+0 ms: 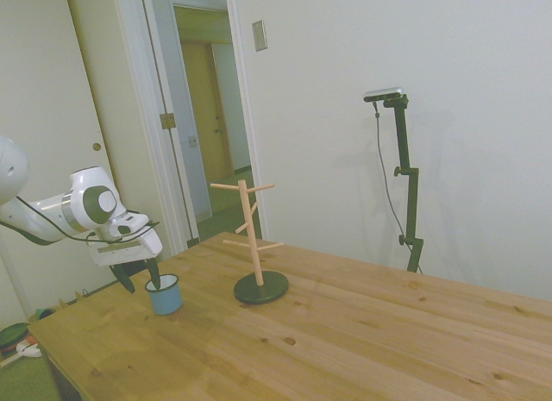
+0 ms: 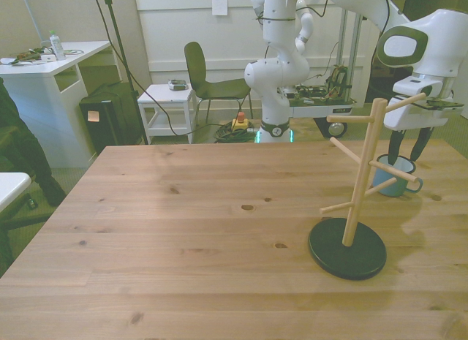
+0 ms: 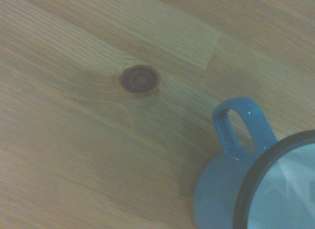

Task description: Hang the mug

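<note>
Side view, L to R: white Franka arm w/ dark two-finger gripper [image 1: 141,278] low over the table's near-left corner; small light-blue enamel mug w/ white inside, dark rim [image 1: 165,296] upright on the light pine plank table [image 1: 362,332]; just R of it the pale wooden peg stand on a round black base [image 1: 256,250], apart from mug, pegs bare.

Jaws: parted, straddling the mug wall. One finger dips inside the rim, other hangs outside. Not yet pinched, by my read; contact w/ enamel can't be confirmed.

Front view agrees: gripper [image 2: 409,146] directly above mug [image 2: 398,176], fingers down either side of the rim, handle pointing to front view's right, away from stand [image 2: 358,190].

Wrist view: handle loop [image 3: 238,126] clear, unobstructed, near a dark knot in the wood [image 3: 140,79].

Risks: thin-wall pinch on slick enamel → mug may swing or slip when lifted. Handle faces away from pegs → needs reorienting; misaligned loop could knock the light stand over.
</note>
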`<state>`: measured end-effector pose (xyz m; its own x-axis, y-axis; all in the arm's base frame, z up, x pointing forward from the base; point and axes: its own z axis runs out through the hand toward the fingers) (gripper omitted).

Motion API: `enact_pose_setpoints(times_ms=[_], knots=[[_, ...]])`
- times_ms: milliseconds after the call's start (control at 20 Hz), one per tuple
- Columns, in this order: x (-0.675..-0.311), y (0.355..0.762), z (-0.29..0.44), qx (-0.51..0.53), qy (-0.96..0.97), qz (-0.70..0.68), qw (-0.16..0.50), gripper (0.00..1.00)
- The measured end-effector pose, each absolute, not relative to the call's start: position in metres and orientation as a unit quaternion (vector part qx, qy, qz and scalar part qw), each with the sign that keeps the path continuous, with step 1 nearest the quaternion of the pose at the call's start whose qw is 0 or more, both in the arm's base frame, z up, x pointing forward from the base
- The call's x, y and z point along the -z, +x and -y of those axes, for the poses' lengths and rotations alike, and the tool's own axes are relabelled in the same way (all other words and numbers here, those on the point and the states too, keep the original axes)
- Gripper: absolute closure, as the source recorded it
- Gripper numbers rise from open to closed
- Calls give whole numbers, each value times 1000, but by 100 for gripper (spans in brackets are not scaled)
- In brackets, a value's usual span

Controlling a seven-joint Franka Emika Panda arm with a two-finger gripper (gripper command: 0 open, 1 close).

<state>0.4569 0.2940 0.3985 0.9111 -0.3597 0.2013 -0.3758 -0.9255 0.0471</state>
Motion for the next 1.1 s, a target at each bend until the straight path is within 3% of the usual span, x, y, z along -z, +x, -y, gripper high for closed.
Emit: enact_pose_setpoints(times_ms=[1100], knots=[[-385,469,-272,-95,973,207,40,100]])
